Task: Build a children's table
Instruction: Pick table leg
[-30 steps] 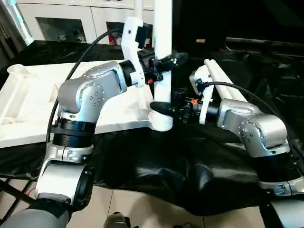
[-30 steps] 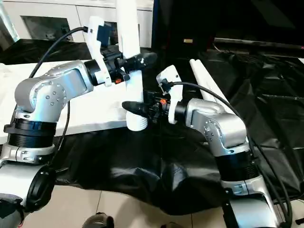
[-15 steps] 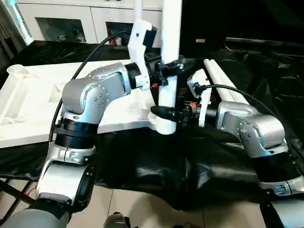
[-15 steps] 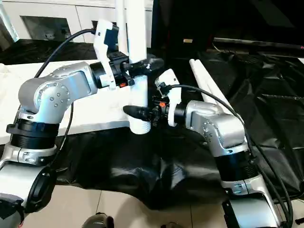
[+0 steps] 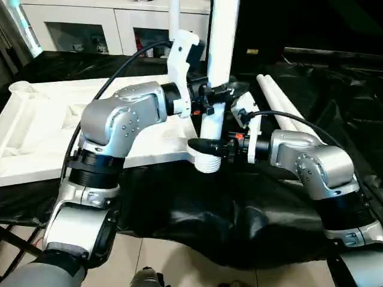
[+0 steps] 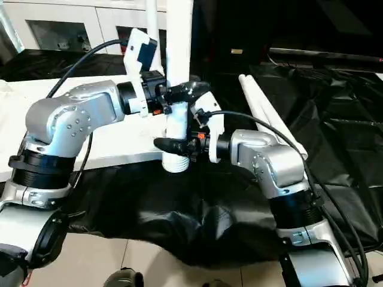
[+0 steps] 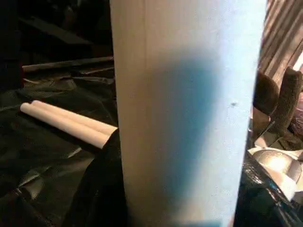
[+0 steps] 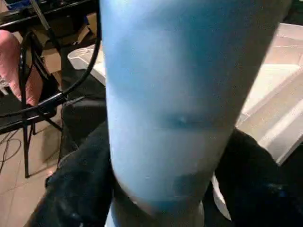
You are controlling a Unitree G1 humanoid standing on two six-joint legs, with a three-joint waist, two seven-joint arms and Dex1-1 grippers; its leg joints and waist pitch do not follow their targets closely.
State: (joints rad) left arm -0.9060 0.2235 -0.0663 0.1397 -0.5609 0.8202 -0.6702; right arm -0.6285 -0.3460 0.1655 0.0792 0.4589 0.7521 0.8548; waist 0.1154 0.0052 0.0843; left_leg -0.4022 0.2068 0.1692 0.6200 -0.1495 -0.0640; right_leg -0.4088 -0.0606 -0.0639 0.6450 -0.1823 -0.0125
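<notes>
White plastic rectangular table top (image 5: pixel 42 128) lies ribbed underside up on black plastic sheeting (image 5: pixel 197 215), its near edge running along the sheet's front drop, far-left rounded corner socket (image 5: pixel 20 88) visible. At the near-right corner, a long white tapered tube leg (image 5: pixel 220 54) is held upright in the air with its threaded foot free of the socket, running out of the picture's top. Left gripper (image 5: pixel 216 92) closed partway on that leg at mid-height, black fingers either side of the tube; in the left wrist view the leg (image 7: pixel 187 113) fills the gap between the fingers. Right gripper (image 5: pixel 206 146) clamped partway on the same leg lower down, just above the threaded foot, fingers (image 6: pixel 170 145) wrapping the tube; right wrist view shows the tube (image 8: pixel 180 104) between dark pads. Both grippers crowd the same corner, one above the other, little room between them. Two more white tube legs (image 5: pixel 281 107) lie side by side, touching, on the sheeting beyond the right arm, apart from the top. White cabinet with glass doors (image 5: pixel 78 27) stands behind. Tiled floor (image 5: pixel 179 263) below the sheet's front edge; open sheeting to the right.
</notes>
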